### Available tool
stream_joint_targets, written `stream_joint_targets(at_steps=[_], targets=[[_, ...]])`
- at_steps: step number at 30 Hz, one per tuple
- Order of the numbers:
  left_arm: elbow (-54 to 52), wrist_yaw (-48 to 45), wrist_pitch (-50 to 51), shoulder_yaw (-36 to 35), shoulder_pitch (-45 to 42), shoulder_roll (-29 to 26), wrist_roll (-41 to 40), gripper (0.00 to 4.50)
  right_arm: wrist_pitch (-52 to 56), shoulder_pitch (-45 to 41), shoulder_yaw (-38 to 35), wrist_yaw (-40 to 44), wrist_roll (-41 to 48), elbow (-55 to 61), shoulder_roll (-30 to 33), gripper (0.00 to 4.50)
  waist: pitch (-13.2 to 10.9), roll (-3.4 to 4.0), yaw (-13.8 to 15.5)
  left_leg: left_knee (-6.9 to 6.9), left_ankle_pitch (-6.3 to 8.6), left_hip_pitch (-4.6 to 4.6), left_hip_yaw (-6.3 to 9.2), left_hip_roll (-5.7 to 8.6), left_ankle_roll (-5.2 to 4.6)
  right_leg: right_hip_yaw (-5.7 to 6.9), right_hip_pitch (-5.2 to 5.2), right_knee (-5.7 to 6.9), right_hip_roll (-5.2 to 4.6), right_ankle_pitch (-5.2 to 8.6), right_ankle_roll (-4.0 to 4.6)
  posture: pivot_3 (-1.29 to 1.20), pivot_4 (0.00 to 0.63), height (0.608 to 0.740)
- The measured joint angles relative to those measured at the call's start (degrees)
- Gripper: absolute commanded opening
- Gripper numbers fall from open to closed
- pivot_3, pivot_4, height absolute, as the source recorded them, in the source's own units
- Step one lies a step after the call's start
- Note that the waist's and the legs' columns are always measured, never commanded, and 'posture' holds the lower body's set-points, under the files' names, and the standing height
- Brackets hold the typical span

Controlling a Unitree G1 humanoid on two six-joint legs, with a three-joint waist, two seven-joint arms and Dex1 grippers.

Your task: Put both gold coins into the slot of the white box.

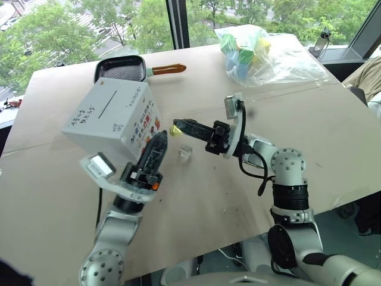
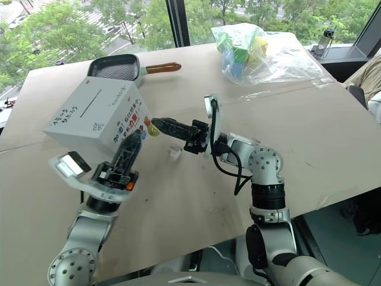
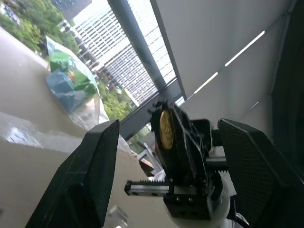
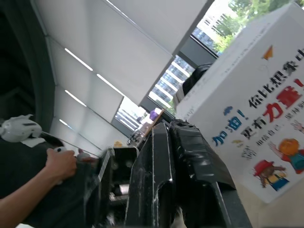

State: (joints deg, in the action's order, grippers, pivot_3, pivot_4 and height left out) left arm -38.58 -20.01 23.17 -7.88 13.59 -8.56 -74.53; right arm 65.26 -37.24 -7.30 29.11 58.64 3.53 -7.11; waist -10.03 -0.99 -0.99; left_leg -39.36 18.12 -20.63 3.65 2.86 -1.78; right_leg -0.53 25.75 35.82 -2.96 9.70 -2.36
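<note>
The white box (image 1: 113,116) sits tilted on the desk (image 1: 196,196), slot (image 1: 107,102) facing up. Just right of the box, the left claw (image 1: 156,146) stands released, empty. Further right, the right claw (image 1: 178,127) is clenched on a gold coin (image 1: 174,130) near the box's corner.

Right pincer (image 1: 176,127) clamped shut; left pincer (image 1: 159,143) fingers parted.

White box (image 1: 113,113) bears black handwriting and colourful cartoons; coin (image 3: 166,129) shines gold.
</note>
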Motion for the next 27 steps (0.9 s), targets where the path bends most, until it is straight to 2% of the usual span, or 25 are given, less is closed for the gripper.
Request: stream_joint_targets(at_steps=[1, 16, 17, 18, 20, 27], targets=[[0.0, 0.13, 0.14, 0.58, -0.01, 0.18, -0.26, 1.71, 0.14, 0.0, 0.01, -0.34, 0.53, 0.01, 0.06, 0.0, 0.0, 0.0, -0.02, 0.0, 0.0, 0.01, -0.02, 0.01, 0.0, -0.02, 0.0, 0.0, 0.04, 0.0, 0.0, 0.0, 0.15, 0.721], [0.45, 0.85, -2.02, 1.24, -1.61, 2.43, -2.73, 1.71, 0.6, 0.02, 1.84, -1.68, 4.47, 0.4, 1.84, 0.0, 0.0, 0.0, -0.01, 0.0, 0.0, 0.0, -0.02, 0.0, 0.0, -0.02, 0.0, -0.01, 0.06, 0.0, 0.0, 0.0, 0.15, 0.721], [0.45, 0.53, -2.02, 1.38, -1.61, 2.35, -2.73, 1.16, 0.59, 0.02, 2.0, -1.67, 4.5, 0.4, 2.05, 0.0, 0.0, 0.0, -0.01, 0.0, 0.0, 0.0, -0.03, 0.0, 0.0, -0.02, 0.0, -0.01, 0.07, 0.0, 0.0, 0.0, 0.15, 0.721], [0.45, 0.37, -2.02, 1.56, -1.6, 2.3, -2.73, 0.91, 0.58, 0.02, 2.2, -1.67, 4.51, 0.4, 2.18, 0.0, 0.0, 0.0, 0.0, 0.0, 0.0, 0.0, -0.03, 0.0, 0.0, -0.02, 0.0, -0.01, 0.07, 0.0, 0.0, 0.0, 0.15, 0.721], [0.45, 0.24, -1.92, 1.76, -1.53, 2.2, -2.77, 0.05, 0.49, 0.02, 2.41, -1.63, 4.62, 0.41, 2.3, 0.0, 0.0, 0.0, 0.0, 0.0, 0.0, 0.0, -0.03, 0.0, 0.0, -0.02, 0.0, -0.01, 0.07, 0.0, 0.0, 0.0, 0.15, 0.721], [0.49, 0.17, -1.81, 2.34, -1.61, 2.25, -2.9, 0.05, 0.05, 0.02, 3.04, -1.38, 4.91, 0.48, 2.55, 0.0, 0.0, 0.0, 0.01, 0.0, 0.0, 0.0, -0.02, 0.0, -0.01, -0.02, 0.0, -0.01, 0.07, 0.01, 0.0, 0.0, 0.15, 0.721]])
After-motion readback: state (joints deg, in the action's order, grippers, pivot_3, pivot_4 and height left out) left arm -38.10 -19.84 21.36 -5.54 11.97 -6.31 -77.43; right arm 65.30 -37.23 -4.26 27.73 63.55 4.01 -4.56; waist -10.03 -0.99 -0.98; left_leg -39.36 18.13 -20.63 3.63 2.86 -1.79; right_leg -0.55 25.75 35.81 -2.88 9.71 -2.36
